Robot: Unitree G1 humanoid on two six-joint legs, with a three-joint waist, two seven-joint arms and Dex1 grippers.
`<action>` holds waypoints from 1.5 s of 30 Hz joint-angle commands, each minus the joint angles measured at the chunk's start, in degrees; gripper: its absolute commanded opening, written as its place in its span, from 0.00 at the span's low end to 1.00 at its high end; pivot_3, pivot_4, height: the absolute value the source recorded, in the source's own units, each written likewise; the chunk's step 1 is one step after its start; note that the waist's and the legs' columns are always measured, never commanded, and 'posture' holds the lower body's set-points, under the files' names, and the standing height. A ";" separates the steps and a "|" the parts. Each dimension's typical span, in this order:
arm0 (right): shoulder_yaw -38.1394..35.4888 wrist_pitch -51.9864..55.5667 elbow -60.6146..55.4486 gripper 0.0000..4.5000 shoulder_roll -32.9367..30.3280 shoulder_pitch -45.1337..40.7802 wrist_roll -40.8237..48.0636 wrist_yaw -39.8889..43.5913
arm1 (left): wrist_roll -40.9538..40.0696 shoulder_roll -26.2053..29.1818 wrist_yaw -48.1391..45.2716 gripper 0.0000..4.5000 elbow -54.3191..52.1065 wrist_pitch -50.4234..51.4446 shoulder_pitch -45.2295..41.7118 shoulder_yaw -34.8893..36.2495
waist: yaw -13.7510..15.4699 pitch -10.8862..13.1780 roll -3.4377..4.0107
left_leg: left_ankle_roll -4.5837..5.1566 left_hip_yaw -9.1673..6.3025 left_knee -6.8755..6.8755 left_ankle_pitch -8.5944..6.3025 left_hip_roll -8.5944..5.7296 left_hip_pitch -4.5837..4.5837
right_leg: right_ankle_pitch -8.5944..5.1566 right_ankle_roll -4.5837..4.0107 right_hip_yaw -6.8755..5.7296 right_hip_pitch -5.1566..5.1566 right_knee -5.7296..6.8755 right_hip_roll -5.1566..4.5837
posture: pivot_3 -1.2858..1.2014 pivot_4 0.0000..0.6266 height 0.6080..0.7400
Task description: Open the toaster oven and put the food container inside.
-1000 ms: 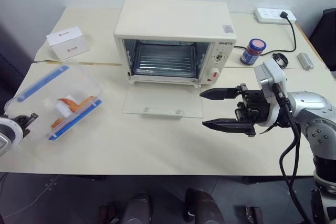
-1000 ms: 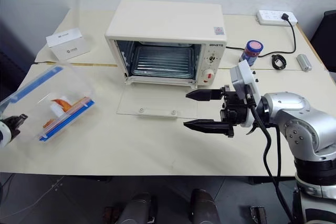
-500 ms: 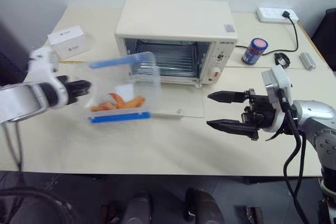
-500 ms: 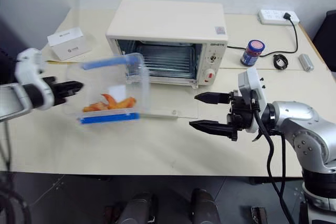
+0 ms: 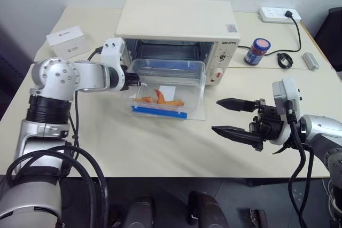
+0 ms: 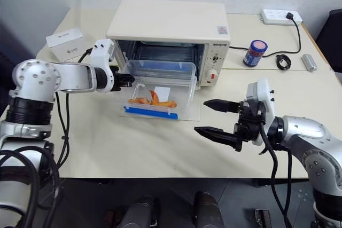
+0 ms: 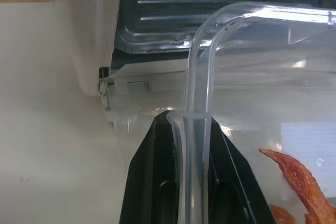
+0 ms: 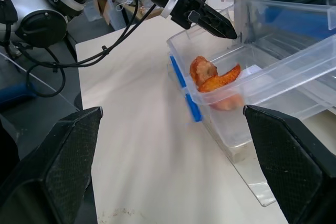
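Observation:
The cream-white toaster oven (image 5: 176, 22) stands at the back of the table with its glass door (image 5: 196, 111) dropped flat. The food container (image 5: 166, 86), clear with blue clips and orange food inside, sits level at the oven's mouth, over the door; whether it rests on the glass I cannot tell. My left gripper (image 5: 136, 83) is shut on the container's left wall, and the left wrist view shows both black fingers (image 7: 152, 182) pinching that wall (image 7: 198, 77). My right gripper (image 5: 224, 117) hangs open to the right of the door, apart from the container.
A small white cardboard box (image 5: 68, 34) lies at the back left. To the right of the oven are a blue-lidded jar (image 5: 258, 50), a black ring (image 5: 283, 60), a grey cylinder (image 5: 311, 61) and a power strip (image 5: 278, 13) with its black cable.
My left arm has swung the container from the table's left edge to the oven's mouth and levelled it. The right gripper has drifted slightly right and stays open.

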 commanded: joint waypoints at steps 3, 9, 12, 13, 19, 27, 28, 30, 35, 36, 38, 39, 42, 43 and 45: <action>-2.22 -2.59 -0.42 1.00 -0.40 1.47 -0.62 -0.58 | 6.95 -1.78 -3.02 0.46 -0.91 1.40 -1.56 4.90 | -0.06 0.00 0.00 | 0.00 -0.02 -0.01 0.00 0.00 0.00 | 0.00 0.00 0.00 -0.01 0.01 0.00 | 0.52 0.24 1.00; -0.77 -3.87 0.80 1.00 -0.86 1.66 -3.13 -0.31 | 5.41 -1.36 -6.33 0.52 -10.06 2.94 1.42 15.61 | -0.22 0.01 -0.01 | -0.02 -0.01 -0.01 0.01 0.02 0.00 | 0.00 0.00 0.00 -0.04 0.06 -0.02 | 0.52 0.24 1.00; 0.04 -3.72 1.19 1.00 -0.87 1.17 -3.69 -0.13 | 2.05 0.90 -10.71 0.52 -17.17 3.15 5.43 22.93 | -0.30 0.01 -0.01 | -0.02 -0.03 -0.01 0.01 0.01 -0.01 | 0.00 0.00 -0.01 -0.03 0.05 -0.03 | 0.52 0.24 1.00; 0.46 -3.52 1.10 1.00 -0.95 1.05 -3.71 0.16 | 0.88 2.56 -14.00 0.52 -20.36 2.45 7.88 24.98 | -0.33 0.01 -0.01 | -0.02 -0.02 -0.02 0.01 0.02 0.00 | 0.00 0.00 0.01 -0.04 0.08 -0.04 | 0.52 0.24 1.00; 2.13 -1.90 -0.49 0.71 -1.29 1.73 -1.97 2.06 | -5.43 12.00 -39.19 0.26 -35.86 -1.03 25.47 31.43 | -0.49 0.00 0.00 | -0.05 0.00 0.00 0.00 0.04 0.04 | -0.02 -0.04 0.02 -0.05 0.12 -0.03 | 0.52 0.24 1.00; 12.59 -3.42 -0.17 0.09 2.05 -1.43 -6.83 1.33 | 9.66 19.82 -61.26 0.00 -42.96 -17.68 41.30 18.92 | -0.01 0.00 0.00 | -0.03 -0.04 0.00 -0.01 0.01 0.07 | -0.05 -0.10 0.02 0.03 -0.21 -0.03 | 0.52 0.24 1.00; 14.30 -4.06 0.58 0.01 2.79 -2.21 -8.53 0.97 | 12.13 19.46 -61.87 0.00 -42.18 -19.63 41.27 16.75 | -0.08 0.00 0.00 | -0.03 -0.03 0.00 -0.01 0.02 0.07 | -0.05 -0.10 0.03 0.02 -0.20 -0.03 | 0.52 0.24 1.00; 17.47 -5.17 2.76 0.01 4.29 -4.05 -12.63 -0.36 | 16.50 18.17 -61.74 0.00 -39.94 -22.34 40.06 12.77 | -0.12 0.00 0.00 | -0.02 -0.02 -0.01 -0.01 0.03 0.06 | -0.05 -0.10 0.03 0.00 -0.20 -0.01 | 0.52 0.24 1.00; 24.65 -10.52 13.08 0.01 10.14 -11.93 -25.61 -5.38 | 25.94 12.19 -59.67 0.00 -32.42 -26.75 33.84 4.48 | -0.18 0.00 0.00 | 0.02 0.01 0.01 0.01 0.02 0.03 | -0.05 -0.09 0.02 -0.05 0.12 -0.02 | 0.52 0.24 1.00; 24.96 -11.14 14.66 0.01 11.27 -13.12 -27.00 -6.23 | 26.95 11.21 -59.44 0.00 -31.42 -27.19 33.03 3.91 | -0.18 0.00 0.00 | 0.03 0.01 0.00 0.01 0.02 -0.03 | -0.05 -0.09 0.02 -0.12 0.15 -0.02 | 0.52 0.24 1.00; 25.39 -12.30 17.28 0.01 13.06 -14.92 -29.34 -7.33 | 28.64 9.59 -59.07 0.00 -29.81 -27.82 31.80 3.21 | -0.19 0.00 0.00 | 0.04 -0.01 -0.01 -0.01 0.02 -0.07 | -0.05 -0.10 0.00 -0.17 0.19 -0.02 | 0.52 0.24 1.00; 25.64 -13.07 18.55 0.01 13.89 -15.71 -30.62 -7.84 | 29.43 8.82 -58.96 0.00 -29.05 -28.18 31.30 2.94 | -0.21 0.00 0.00 | 0.05 -0.01 -0.01 -0.02 0.02 -0.14 | -0.05 -0.10 -0.02 -0.21 0.17 -0.02 | 0.52 0.24 1.00; 26.20 -15.82 23.46 0.01 17.00 -18.77 -34.98 -10.74 | 32.06 5.70 -57.60 0.00 -26.08 -29.79 29.20 2.47 | -0.27 0.00 0.00 | 0.07 -0.01 0.02 -0.03 0.01 -0.16 | -0.05 -0.10 -0.04 -0.21 0.17 -0.03 | 0.52 0.24 1.00; 26.12 -16.49 25.11 0.01 18.19 -19.85 -36.01 -11.58 | 33.07 4.38 -56.75 0.00 -24.65 -30.37 28.12 2.54 | -0.29 0.00 0.00 | 0.07 0.00 0.05 -0.03 0.01 -0.16 | -0.05 -0.09 -0.04 -0.21 0.17 -0.03 | 0.52 0.24 1.00; 25.79 -18.13 28.34 0.01 20.55 -22.00 -37.66 -13.10 | 35.01 1.76 -54.65 0.00 -21.47 -31.52 25.46 3.01 | -0.35 0.00 0.00 | 0.07 -0.01 0.07 0.00 0.01 -0.16 | -0.04 -0.08 -0.04 -0.20 0.20 -0.03 | 0.52 0.24 1.00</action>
